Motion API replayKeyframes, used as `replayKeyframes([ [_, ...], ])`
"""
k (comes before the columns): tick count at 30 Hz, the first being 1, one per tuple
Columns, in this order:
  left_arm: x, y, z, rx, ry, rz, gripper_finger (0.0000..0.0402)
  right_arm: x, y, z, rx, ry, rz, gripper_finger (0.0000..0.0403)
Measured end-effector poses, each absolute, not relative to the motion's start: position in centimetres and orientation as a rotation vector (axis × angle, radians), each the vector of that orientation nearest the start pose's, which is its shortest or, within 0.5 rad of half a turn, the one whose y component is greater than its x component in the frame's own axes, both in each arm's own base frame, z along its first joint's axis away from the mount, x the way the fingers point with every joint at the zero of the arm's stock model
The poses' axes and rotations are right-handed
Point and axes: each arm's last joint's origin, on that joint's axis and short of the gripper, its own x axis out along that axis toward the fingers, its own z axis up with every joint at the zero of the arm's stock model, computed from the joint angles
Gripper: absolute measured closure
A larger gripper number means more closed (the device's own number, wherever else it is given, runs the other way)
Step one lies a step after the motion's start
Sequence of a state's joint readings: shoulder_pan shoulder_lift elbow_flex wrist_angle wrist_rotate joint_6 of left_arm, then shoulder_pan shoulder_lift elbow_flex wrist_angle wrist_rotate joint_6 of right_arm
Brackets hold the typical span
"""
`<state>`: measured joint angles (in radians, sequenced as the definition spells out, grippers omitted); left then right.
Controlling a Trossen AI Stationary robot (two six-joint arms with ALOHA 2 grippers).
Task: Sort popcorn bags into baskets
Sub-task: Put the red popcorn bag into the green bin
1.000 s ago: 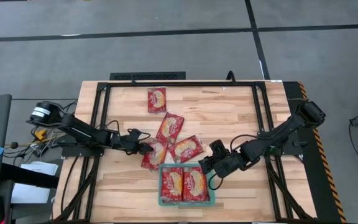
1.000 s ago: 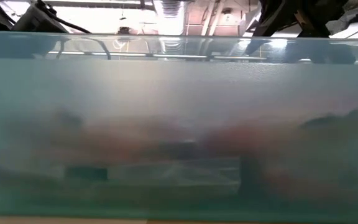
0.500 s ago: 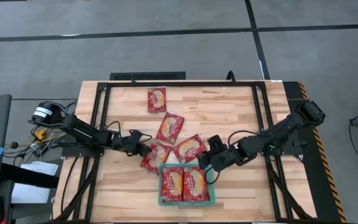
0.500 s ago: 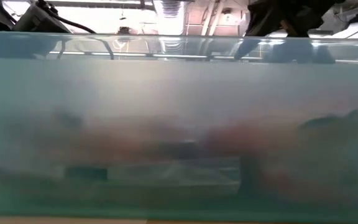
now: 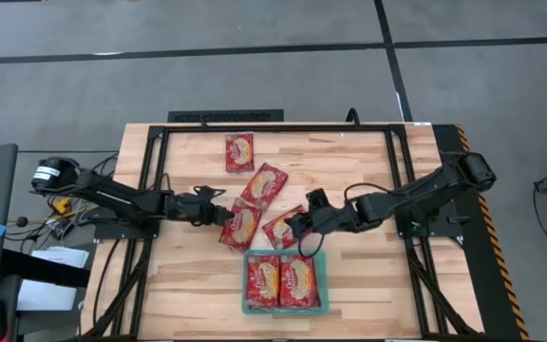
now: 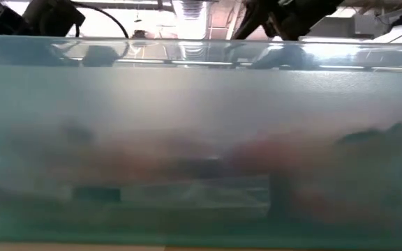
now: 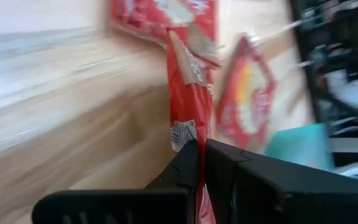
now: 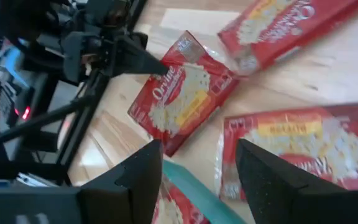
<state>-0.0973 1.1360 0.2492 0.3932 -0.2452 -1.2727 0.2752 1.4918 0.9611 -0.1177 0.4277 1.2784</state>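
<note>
Several red popcorn bags lie on the wooden table: one far [image 5: 239,152], one mid-table [image 5: 264,183], one nearer [image 5: 283,228]. Two more [image 5: 280,281] lie flat in the teal basket [image 5: 245,285] at the near edge. My left gripper [image 5: 218,217] is shut on another bag [image 5: 240,225] left of the middle. My right gripper [image 5: 297,233] hangs open over the nearer bag [image 8: 297,143], touching nothing. The basket's wall [image 6: 201,139] fills the low view. My left gripper pinches the bag's edge [image 7: 184,132] that faces the table's left between its two fingers [image 8: 143,62], near a corner. The fingers come slanting down from the table's left. The held edge is raised off the wood; whether the bag's other side rests on the table, I cannot tell.
A black metal frame [image 5: 160,171] borders the tabletop on the left, far and right sides. Bare wood lies far right [image 5: 349,161] and near left [image 5: 188,285]. Cables and equipment [image 5: 55,204] sit beyond the left edge.
My left gripper has shut on the bag and drawn it a little toward the far edge, turning it. The mid-table bag beside it has shifted toward the far edge. My right gripper has gone from beside the basket toward the table's left, over the nearer bag.
</note>
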Motion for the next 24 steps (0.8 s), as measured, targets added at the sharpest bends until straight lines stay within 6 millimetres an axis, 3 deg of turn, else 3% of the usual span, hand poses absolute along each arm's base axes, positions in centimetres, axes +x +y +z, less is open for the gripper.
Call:
replayKeyframes([
  [8, 18.9, -0.8, 16.6, -1.197, 0.194, 0.4, 0.0401, 31.7, 6.0, 23.6, 1.038, 0.37, -0.51, 0.0154],
  [15, 19.0, -0.7, 18.1, -1.23, 0.066, 0.344, 0.0401, 34.7, 5.5, 21.5, 1.067, 0.301, -0.421, 0.0153],
  [24, 18.7, -0.5, 18.6, -1.255, 0.026, 0.338, 0.0401, 37.0, 4.5, 19.1, 1.108, 0.23, -0.406, 0.0153],
])
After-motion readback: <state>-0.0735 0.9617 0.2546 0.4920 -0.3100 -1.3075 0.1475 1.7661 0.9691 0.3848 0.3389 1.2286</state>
